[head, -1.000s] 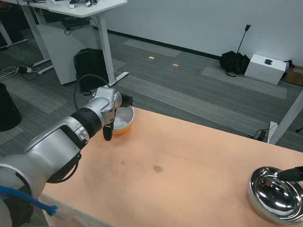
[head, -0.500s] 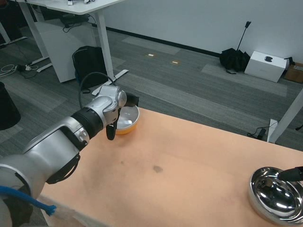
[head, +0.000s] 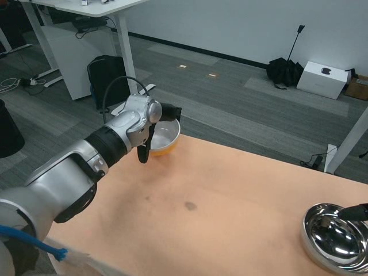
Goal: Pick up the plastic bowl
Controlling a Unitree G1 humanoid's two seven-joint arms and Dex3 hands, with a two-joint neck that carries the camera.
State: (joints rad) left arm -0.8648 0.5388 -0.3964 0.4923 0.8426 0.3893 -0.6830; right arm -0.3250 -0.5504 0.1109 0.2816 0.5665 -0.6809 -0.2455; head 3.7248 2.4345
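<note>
At the desk's far left edge:
Plastic bowl [head: 164,138]: held at its rim, above the desk [head: 230,213].
Left hand [head: 154,127]: fingers [head: 143,154] pinched on the rim.
Right hand [head: 357,213]: over the steel bowl [head: 333,238]; finger state cannot be told.

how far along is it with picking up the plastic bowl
Reach and grasp look done: the left hand holds the plastic bowl by its rim at the table's far edge. The lift is in hand; whether the bowl is clear of the table is hard to tell. The right hand rests at the metal bowl.
</note>
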